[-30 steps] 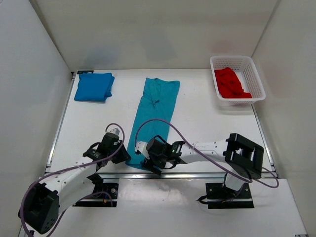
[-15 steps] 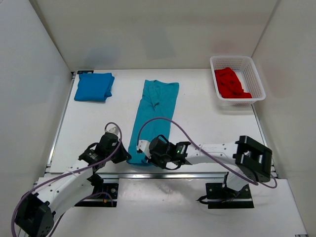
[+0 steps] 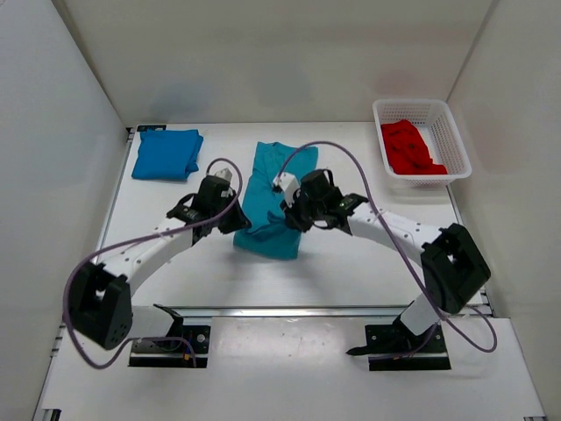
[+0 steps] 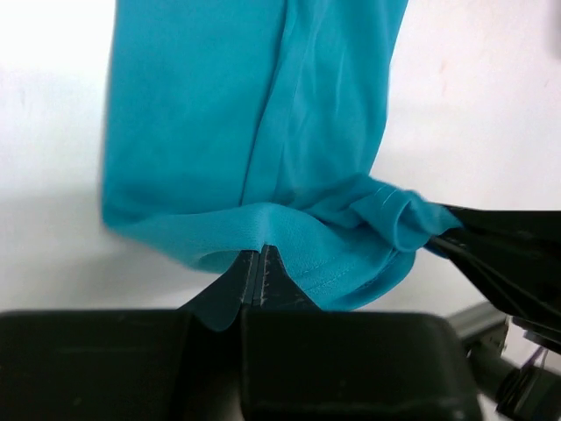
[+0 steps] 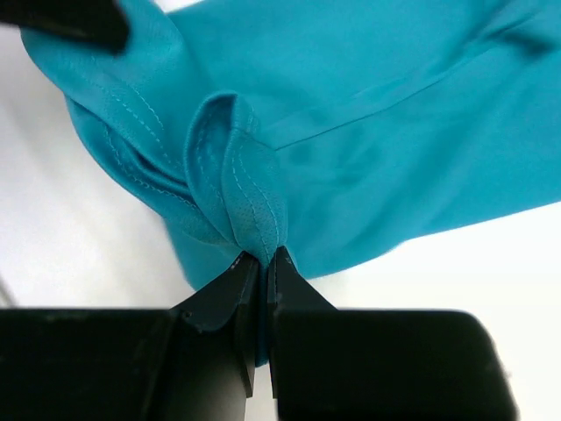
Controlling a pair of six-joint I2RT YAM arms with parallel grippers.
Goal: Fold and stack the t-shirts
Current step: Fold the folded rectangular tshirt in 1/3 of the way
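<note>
Left gripper, right gripper each pinch teal collared cloth shirt mid-fold; bunched fabric could slip free, skewing fold.

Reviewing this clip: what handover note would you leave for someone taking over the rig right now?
Left gripper: shut on one corner of the teal shirt hem.
Right gripper: shut on the hem's other corner.
Teal shirt: mid-table, near hem held up over the shirt's middle, fold half made.
Blue shirt: folded, far left corner of the table.
Red shirt: bunched in the white basket, far right.
Done: blue folded.
Left: finish the teal fold and stack it, then fold and stack red.
</note>
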